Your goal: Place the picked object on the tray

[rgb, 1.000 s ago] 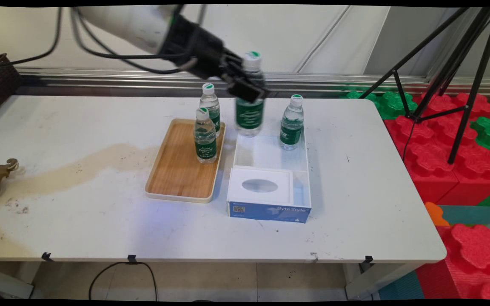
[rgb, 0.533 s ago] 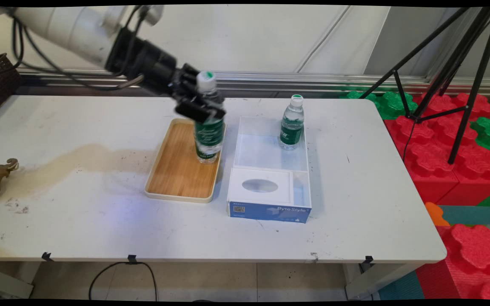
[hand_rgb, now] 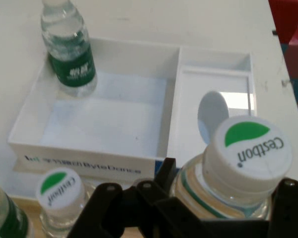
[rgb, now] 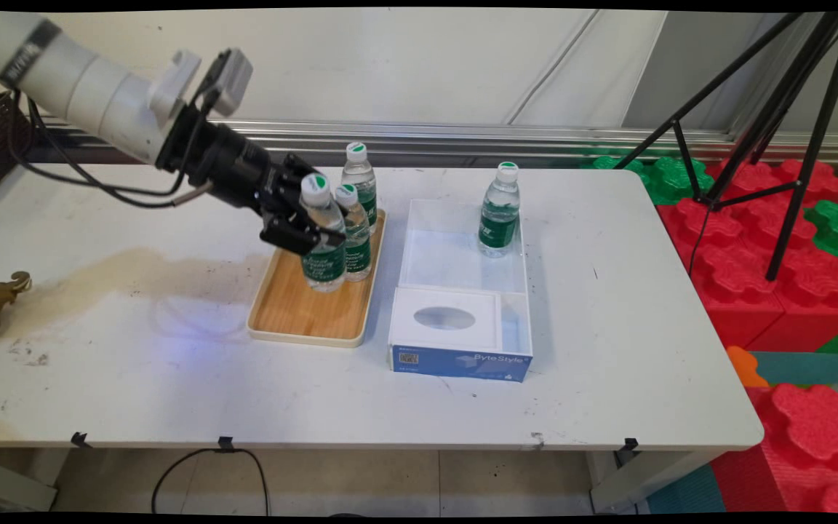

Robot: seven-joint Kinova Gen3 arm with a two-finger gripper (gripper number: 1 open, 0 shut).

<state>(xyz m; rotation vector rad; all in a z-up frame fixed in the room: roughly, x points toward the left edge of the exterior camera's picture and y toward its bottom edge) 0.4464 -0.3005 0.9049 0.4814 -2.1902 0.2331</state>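
End effector [rgb: 301, 231] clamped on water bottle [rgb: 322, 240] over wooden tray [rgb: 295, 306], just beside two others. Lower it upright, avoid bumping neighbours.

Black gripper [rgb: 301, 227] on white arm [rgb: 77, 80]. Held bottle [rgb: 322, 244]: clear, green label, white cap with green leaf mark. Other bottles same scheme. Tray [rgb: 288, 309]: light wood grain, cream rim. Box [rgb: 460, 320]: white, blue front with white lettering. White table [rgb: 135, 378], brown stain at left edge.
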